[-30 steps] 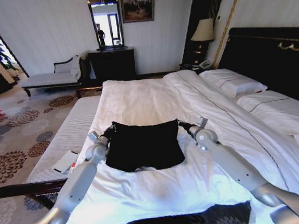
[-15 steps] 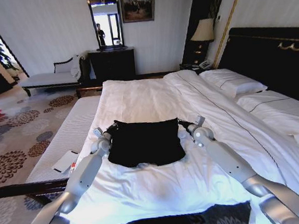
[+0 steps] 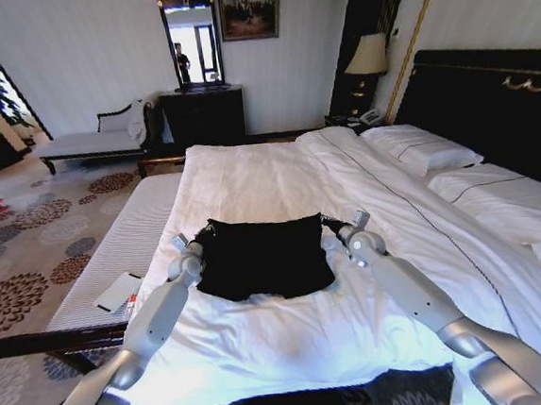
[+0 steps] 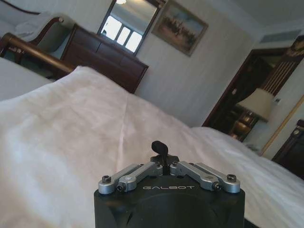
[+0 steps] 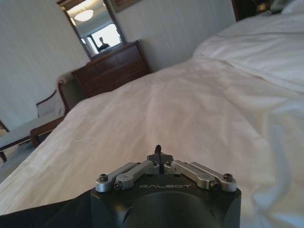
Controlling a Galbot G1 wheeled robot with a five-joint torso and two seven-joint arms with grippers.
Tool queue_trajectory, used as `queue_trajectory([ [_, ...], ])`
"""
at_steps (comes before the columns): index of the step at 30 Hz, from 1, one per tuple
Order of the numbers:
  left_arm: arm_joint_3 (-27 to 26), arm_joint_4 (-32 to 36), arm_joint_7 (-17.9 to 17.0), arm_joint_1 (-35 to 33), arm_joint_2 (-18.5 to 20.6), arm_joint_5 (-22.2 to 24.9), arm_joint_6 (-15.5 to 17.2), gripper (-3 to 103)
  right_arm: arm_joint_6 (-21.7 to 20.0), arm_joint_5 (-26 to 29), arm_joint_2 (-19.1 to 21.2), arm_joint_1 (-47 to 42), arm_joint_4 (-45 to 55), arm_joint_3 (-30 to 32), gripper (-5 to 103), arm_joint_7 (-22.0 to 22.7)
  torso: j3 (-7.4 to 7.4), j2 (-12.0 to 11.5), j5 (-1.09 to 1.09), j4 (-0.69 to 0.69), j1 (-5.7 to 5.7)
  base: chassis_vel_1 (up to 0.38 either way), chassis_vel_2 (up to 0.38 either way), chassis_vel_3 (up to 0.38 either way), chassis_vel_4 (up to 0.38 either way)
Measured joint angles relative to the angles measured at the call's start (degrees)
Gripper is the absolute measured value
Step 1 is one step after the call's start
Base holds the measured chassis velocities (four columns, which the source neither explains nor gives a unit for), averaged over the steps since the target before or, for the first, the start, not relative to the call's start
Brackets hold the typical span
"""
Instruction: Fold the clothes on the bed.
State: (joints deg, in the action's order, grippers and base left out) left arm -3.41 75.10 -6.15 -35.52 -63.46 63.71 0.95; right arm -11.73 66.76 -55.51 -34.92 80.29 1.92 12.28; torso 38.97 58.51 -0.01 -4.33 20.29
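Observation:
The black clothes [image 3: 261, 257] lie as a small doubled-over rectangle on the white bed [image 3: 249, 176], near its front. My left gripper [image 3: 200, 235] is at the garment's far left corner and my right gripper [image 3: 327, 222] at its far right corner. Both are shut on the fabric's far edge. In the left wrist view the left gripper [image 4: 161, 148] has its jaws closed on a dark tip over the white sheet. The right gripper [image 5: 158, 151] looks the same in the right wrist view, with black cloth [image 5: 42, 216] beside its body.
A pale padded bench [image 3: 122, 244] runs along the bed's left side with a paper booklet [image 3: 117, 292] on it. Pillows [image 3: 422, 151] and the dark headboard [image 3: 489, 98] are on the right. A chaise [image 3: 94, 140], a dresser [image 3: 204, 113] and a lamp [image 3: 368, 57] stand at the far wall.
Both grippers have moved a little farther up the bed with the garment's edge. The black cloth has slid away from me and lies flatter.

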Motion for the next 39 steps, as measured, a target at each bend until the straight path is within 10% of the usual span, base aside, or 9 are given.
queue_trajectory([
  [39,-12.1,18.7,1.1,-25.4,4.2,-2.1,-3.7,2,3.2,-12.3,3.8,-29.2,21.9,11.7,0,-2.8,0.01,0.0,0.0,-0.01,0.01,0.0,0.0,0.0,0.0],
])
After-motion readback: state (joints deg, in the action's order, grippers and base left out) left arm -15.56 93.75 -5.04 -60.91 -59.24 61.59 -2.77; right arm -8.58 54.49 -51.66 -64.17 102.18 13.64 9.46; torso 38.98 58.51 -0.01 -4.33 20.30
